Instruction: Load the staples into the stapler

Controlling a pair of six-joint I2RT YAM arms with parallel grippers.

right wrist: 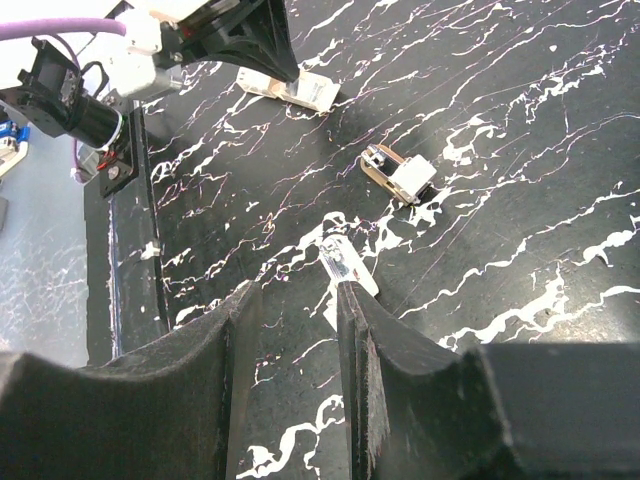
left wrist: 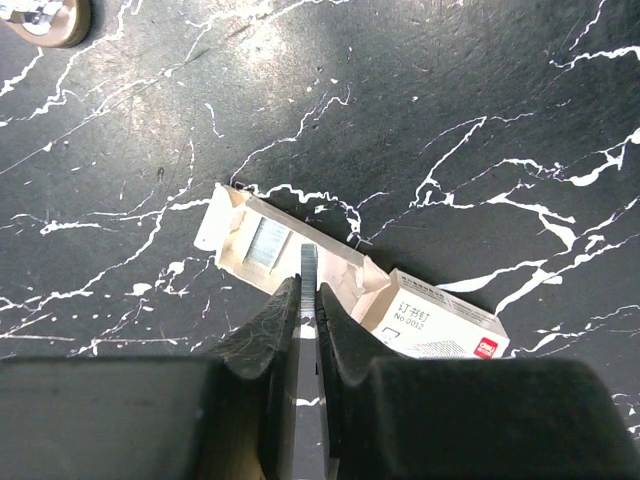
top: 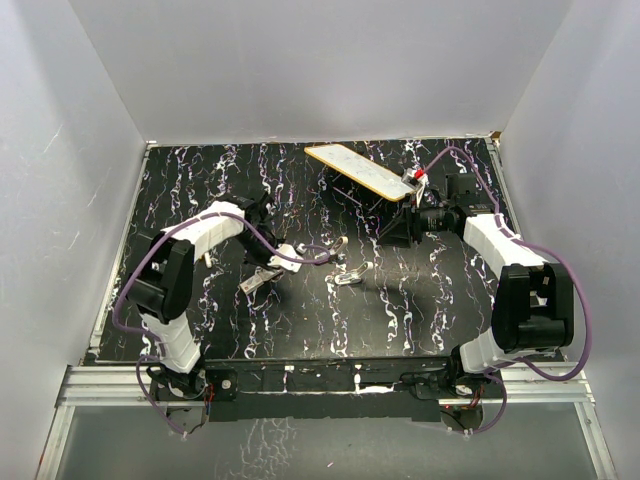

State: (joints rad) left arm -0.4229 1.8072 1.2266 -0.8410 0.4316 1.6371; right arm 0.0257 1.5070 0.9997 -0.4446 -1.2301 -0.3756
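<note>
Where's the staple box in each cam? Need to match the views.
Top external: staple box lies left of centre, near the middle height of the picture.
Left wrist: staple box runs across the middle, its inner tray slid out to the left.
Right wrist: staple box is at the top, left of centre.
Shared landmark: the left claw, shut on a strip of staples, shows in all three views.
</note>
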